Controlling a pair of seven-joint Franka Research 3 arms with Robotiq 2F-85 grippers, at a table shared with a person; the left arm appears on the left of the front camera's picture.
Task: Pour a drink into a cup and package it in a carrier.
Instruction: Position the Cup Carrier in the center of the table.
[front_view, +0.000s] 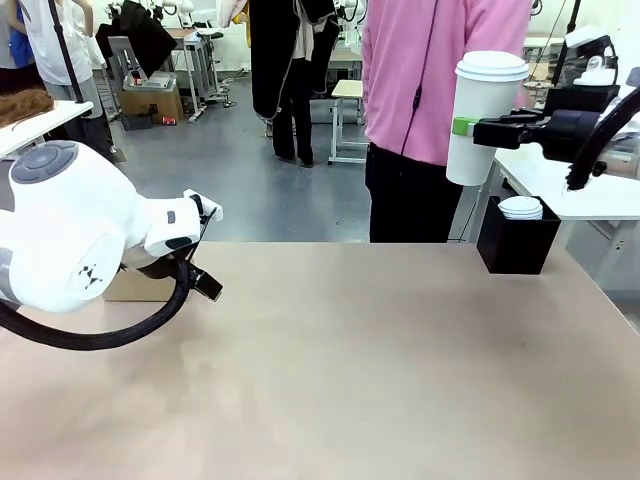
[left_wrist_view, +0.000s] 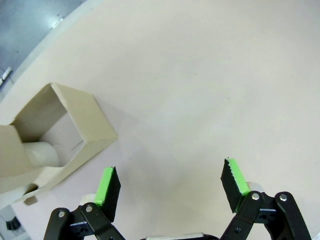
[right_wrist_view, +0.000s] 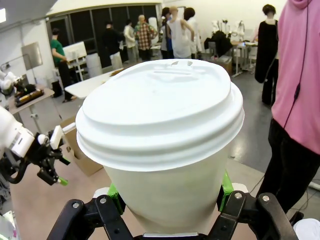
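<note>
You've got the right gripper pinching the cup approx. mid-height: lid on, upright, held in the air at the far right of the worktop, higher than a black box w/ white lids on top. Left gripper is spread wide, hanging over bare worktop on the left; the carrier sits on the worktop just beside it, partly behind that arm in front view
</note>
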